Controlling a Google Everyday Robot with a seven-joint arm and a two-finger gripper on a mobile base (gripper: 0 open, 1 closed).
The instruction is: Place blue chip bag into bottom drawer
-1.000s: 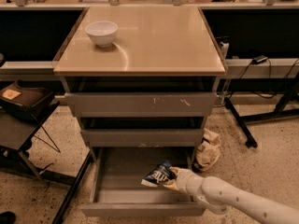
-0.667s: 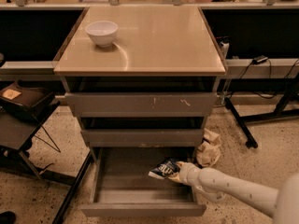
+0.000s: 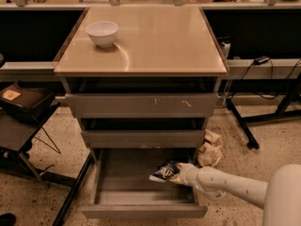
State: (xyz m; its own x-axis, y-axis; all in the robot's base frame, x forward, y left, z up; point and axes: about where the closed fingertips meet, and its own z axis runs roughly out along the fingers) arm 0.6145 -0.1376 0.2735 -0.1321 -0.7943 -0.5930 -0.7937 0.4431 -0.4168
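The gripper (image 3: 178, 173), fingers clamped on the right end of the blue chip bag (image 3: 162, 171), has carried it slightly deeper into the open bottom drawer (image 3: 141, 211) than a second ago. The bag juts left of the fingers, with grey drawer floor beneath it (release looks like the remaining step). Nothing else shows in that drawer. Far up and left of the fingers, a white bowl (image 3: 102, 33) appears empty.
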